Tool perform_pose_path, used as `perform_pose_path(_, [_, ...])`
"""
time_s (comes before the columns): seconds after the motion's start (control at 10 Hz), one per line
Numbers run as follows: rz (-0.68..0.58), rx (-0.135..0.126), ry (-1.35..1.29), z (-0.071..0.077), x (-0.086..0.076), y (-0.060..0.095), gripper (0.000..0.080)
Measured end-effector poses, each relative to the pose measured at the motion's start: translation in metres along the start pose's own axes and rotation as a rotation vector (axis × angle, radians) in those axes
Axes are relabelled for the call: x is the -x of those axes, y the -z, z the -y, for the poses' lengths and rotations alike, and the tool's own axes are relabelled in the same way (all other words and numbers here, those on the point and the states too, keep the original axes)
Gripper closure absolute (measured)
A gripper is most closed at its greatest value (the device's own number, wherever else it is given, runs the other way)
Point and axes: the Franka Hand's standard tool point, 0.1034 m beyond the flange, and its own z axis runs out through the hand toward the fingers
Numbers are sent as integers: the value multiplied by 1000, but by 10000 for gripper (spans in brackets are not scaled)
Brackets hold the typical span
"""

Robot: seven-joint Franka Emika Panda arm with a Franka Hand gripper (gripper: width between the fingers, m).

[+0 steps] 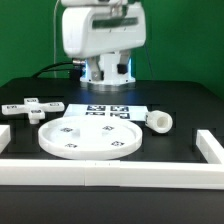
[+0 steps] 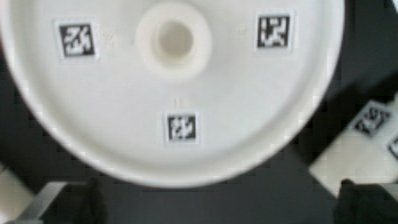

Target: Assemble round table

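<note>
The large rimmed round disc (image 1: 90, 138) lies flat on the black table, tags up, near the front. In the wrist view the disc (image 2: 169, 110) fills most of the picture, with its centre hole (image 2: 173, 40). My gripper (image 2: 199, 205) hangs above the disc's edge, open and empty, with dark fingertips (image 2: 48, 200) far apart. The short thick cylinder leg (image 1: 160, 121) lies on its side at the exterior view's right of the disc. The small cross-shaped foot (image 1: 30, 107) lies at the exterior view's left. The arm's white body (image 1: 100, 35) shows in the exterior view; its fingers do too.
The marker board (image 1: 110, 108) lies flat behind the disc, and a tagged white surface (image 2: 374, 125) beside the disc shows in the wrist view. White border rails run along the front (image 1: 110, 172), the left (image 1: 5, 136) and the right (image 1: 210, 148).
</note>
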Motion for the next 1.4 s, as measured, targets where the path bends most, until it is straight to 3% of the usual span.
perform_pose_path(0.2, [12,-30,0,-3,14,-27,150])
perform_pose_path(0.6, [17,-58,24,-13,20,-56,150])
perform_pose_path(1.0, [18,-57,28,-13,21,-58,150])
perform_pose_path(1.2, [7,-36,37,-17,29,-79,150])
perform_pose_path(1.4, [8,-39,37,-18,30,-91,150])
